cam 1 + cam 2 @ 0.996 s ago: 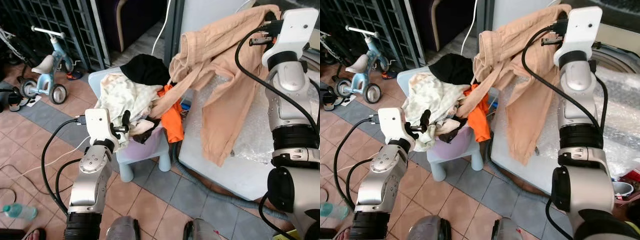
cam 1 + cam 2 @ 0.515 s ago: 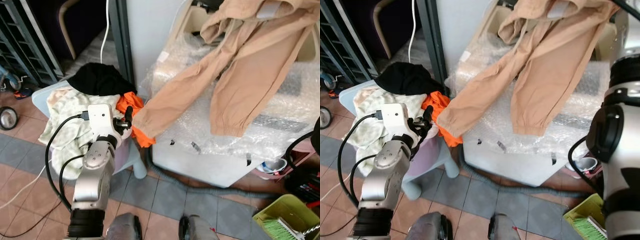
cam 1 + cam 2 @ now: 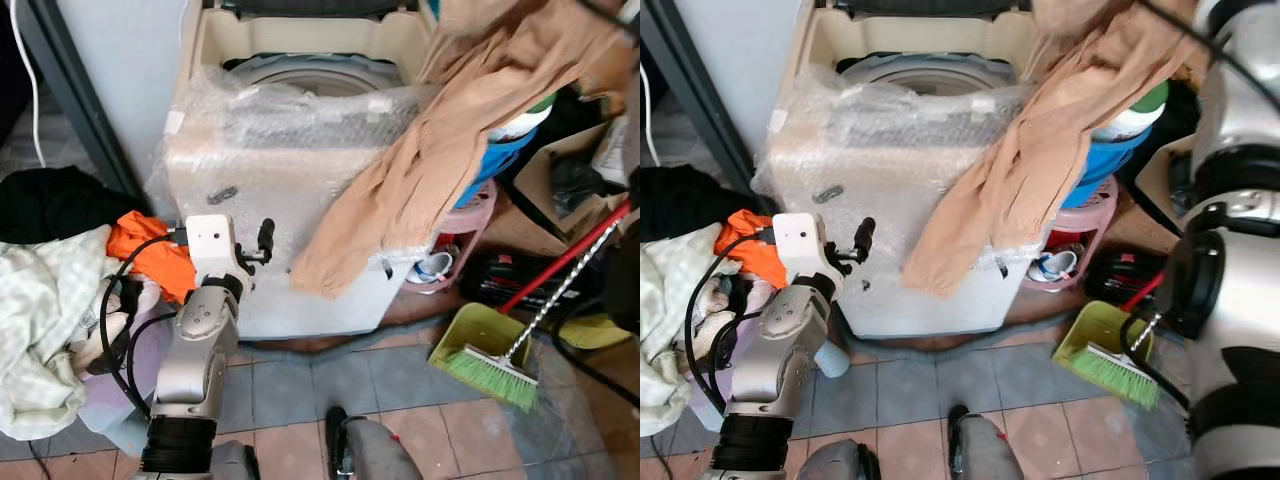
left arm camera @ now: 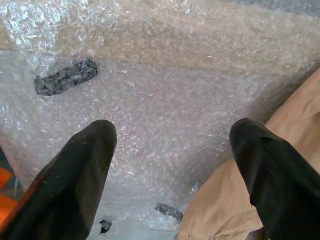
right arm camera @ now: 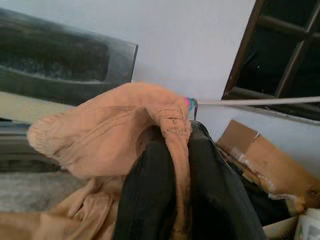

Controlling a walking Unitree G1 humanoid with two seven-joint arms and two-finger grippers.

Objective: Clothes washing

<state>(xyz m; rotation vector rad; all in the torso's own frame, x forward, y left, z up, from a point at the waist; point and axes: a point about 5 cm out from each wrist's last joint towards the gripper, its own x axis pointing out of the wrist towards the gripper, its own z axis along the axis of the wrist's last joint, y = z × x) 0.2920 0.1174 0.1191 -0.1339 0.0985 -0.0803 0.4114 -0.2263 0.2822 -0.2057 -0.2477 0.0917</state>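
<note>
Tan trousers [image 3: 420, 190] hang from high at the right and drape down over the right front corner of the washing machine [image 3: 290, 150]. The machine is wrapped in bubble wrap, and its top-loading drum [image 3: 310, 72] is open. In the right wrist view my right gripper [image 5: 179, 132] is shut on a bunched fold of the tan trousers [image 5: 115, 125]. My left gripper [image 4: 175, 150] is open and empty, held close in front of the machine's bubble-wrapped front wall [image 4: 165, 100], with a trouser leg [image 4: 220, 200] beside one finger.
A pile of clothes lies at the left: pale cloth [image 3: 40, 300], an orange garment [image 3: 150, 250] and a black one [image 3: 50, 200]. To the right of the machine are a blue and pink tub stack [image 3: 500, 150], a green dustpan with brush [image 3: 490, 355], a red-handled broom [image 3: 570, 260] and cardboard [image 3: 565, 170].
The camera has swung right, so the clothes pile now sits at the left edge. The tan trousers have moved from across the machine's top to its right front corner.
</note>
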